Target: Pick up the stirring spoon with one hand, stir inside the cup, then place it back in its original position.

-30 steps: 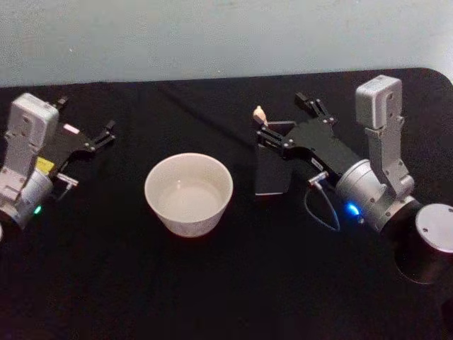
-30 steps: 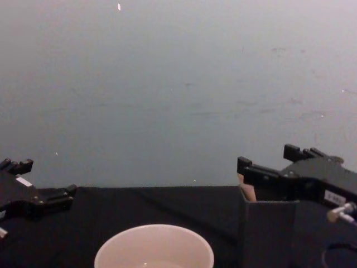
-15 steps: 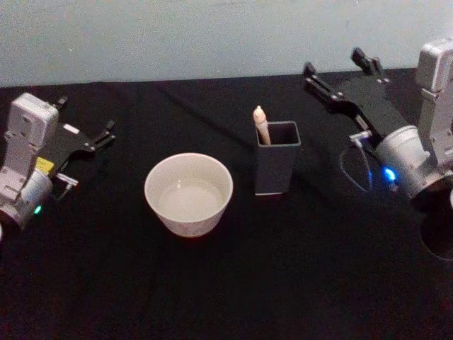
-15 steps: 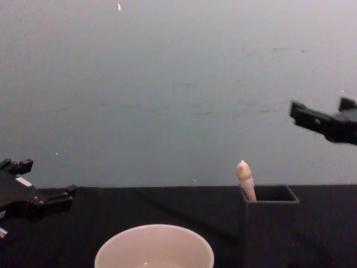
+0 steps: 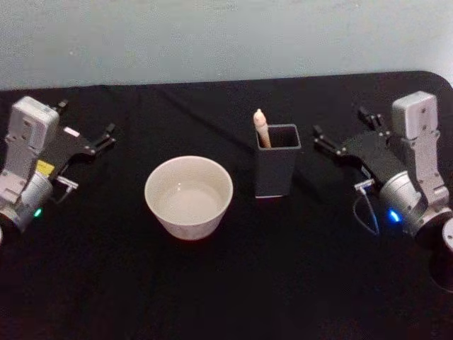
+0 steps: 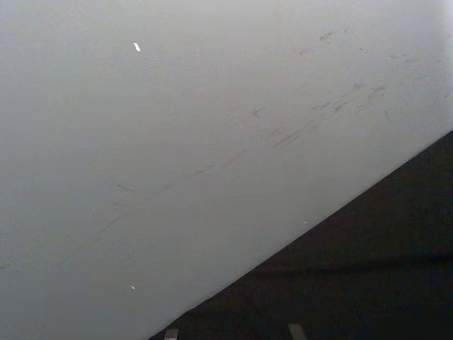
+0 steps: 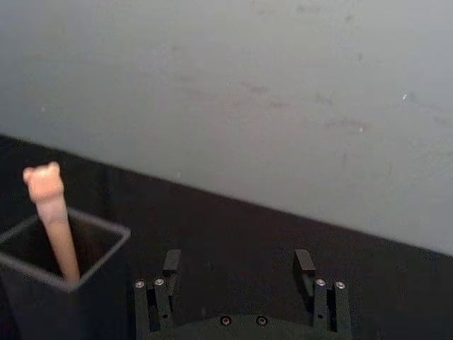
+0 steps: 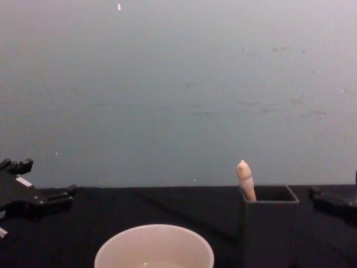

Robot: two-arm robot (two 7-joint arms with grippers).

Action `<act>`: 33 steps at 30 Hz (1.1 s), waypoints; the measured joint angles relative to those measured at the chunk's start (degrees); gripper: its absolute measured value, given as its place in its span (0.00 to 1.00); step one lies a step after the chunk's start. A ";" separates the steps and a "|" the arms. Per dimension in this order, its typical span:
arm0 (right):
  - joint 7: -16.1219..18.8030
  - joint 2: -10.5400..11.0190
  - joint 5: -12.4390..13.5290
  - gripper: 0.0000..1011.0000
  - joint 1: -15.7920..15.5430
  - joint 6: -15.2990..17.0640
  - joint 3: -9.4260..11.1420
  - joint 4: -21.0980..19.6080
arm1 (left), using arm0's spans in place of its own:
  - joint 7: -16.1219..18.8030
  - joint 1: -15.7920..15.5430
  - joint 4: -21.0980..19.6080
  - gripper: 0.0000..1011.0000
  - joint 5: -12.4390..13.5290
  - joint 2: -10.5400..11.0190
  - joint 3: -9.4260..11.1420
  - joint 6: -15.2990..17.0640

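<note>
The stirring spoon (image 5: 262,128) stands in the dark grey holder box (image 5: 276,170), only its beige handle (image 8: 246,181) showing above the rim; the handle (image 7: 55,219) leans in the box's corner in the right wrist view. The cream-white cup (image 5: 189,195) sits left of the box, its rim (image 8: 154,247) low in the chest view. My right gripper (image 5: 341,129) is open, to the right of the box and apart from it, nothing between its fingers (image 7: 170,263). My left gripper (image 5: 86,122) rests open at the far left.
A black cloth covers the table (image 5: 226,283). A pale wall (image 8: 178,84) rises behind its far edge. Free table surface lies in front of the cup and box.
My right gripper let go of the spoon at the box, rose up and back, then came down to the right of the box. The spoon stays in the box. The left arm has not moved.
</note>
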 joint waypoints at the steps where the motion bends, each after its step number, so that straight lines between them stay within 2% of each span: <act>1: 0.04 -0.02 -0.29 0.99 -0.06 0.06 -0.03 0.20 | 0.00 0.00 0.00 0.99 0.01 0.00 0.00 0.00; 15: 1.37 -0.76 -3.19 0.99 0.10 0.19 -0.16 2.67 | 0.00 0.00 0.00 0.99 0.00 0.00 0.00 0.00; 33: 1.34 -0.71 -3.08 0.99 0.10 0.17 -0.13 2.53 | 0.00 0.00 0.00 0.99 0.00 0.00 0.00 0.00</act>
